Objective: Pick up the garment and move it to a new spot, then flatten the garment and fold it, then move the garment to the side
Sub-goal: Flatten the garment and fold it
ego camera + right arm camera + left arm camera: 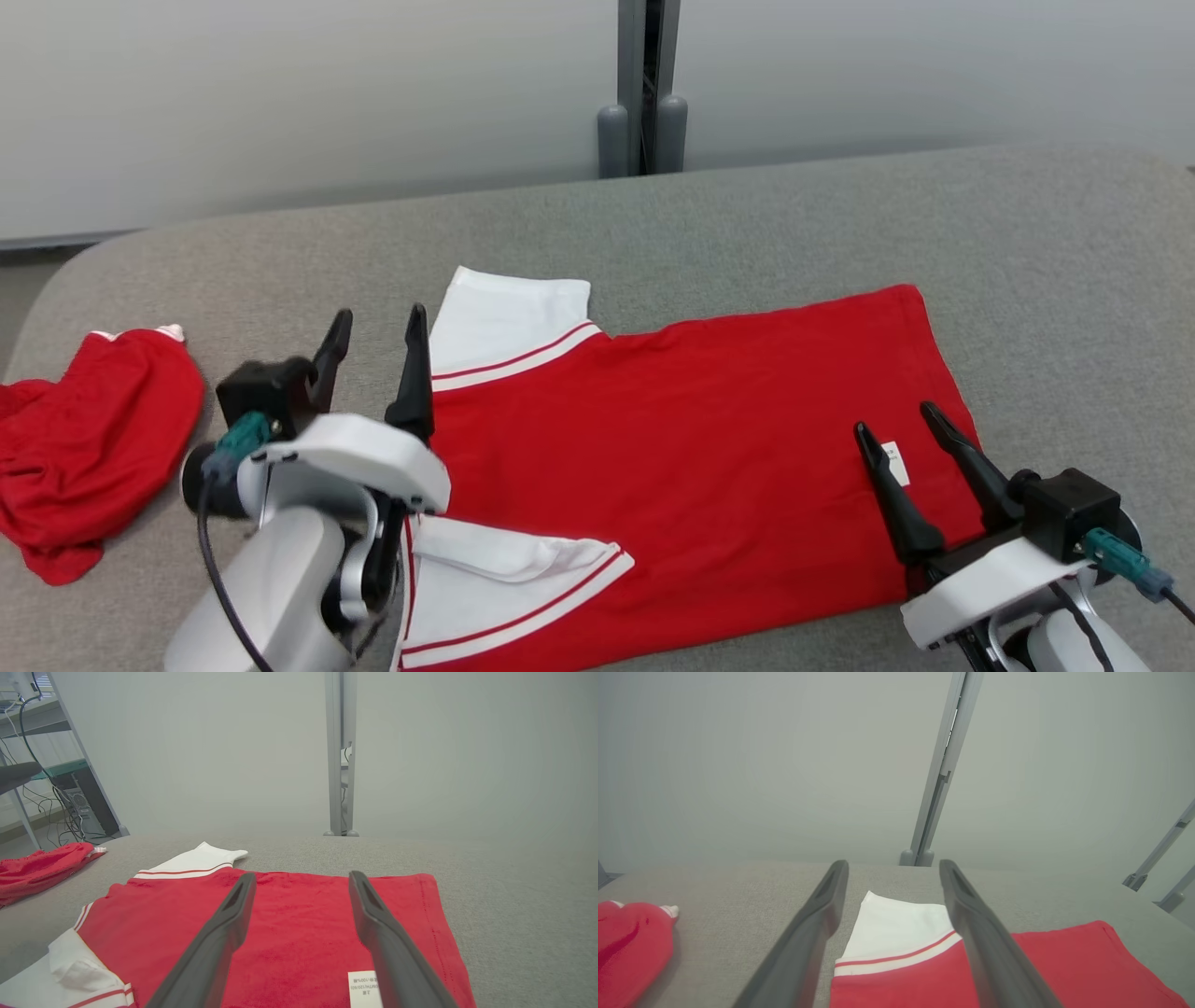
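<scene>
Uneven folding is to be expected if only the upper layer of the shirt point(709, 429) is pinched, since the two layers would then slide apart. The near sleeve point(504, 579) is doubled over on itself, and any fold made before it is smoothed would trap that crease. Skewing is likely if the two arms lift or travel unequally. A second garment point(84, 448) lies crumpled near the left gripper point(380, 317). It could be dragged by a wide sweep of that arm.

The shirt lies spread flat on the grey surface point(1027, 280), with the sleeves toward the left and the hem point(943, 364) toward the right. The left gripper is held with its fingers apart and empty at the sleeve end. One finger is over the seam of the far sleeve point(509, 322) and the other is over bare surface, so lowering and closing there might catch the sleeve alone. The right gripper point(893, 419) is likewise spread and empty over the near hem corner, by the label point(894, 464). Neither gripper is in contact with the cloth.
</scene>
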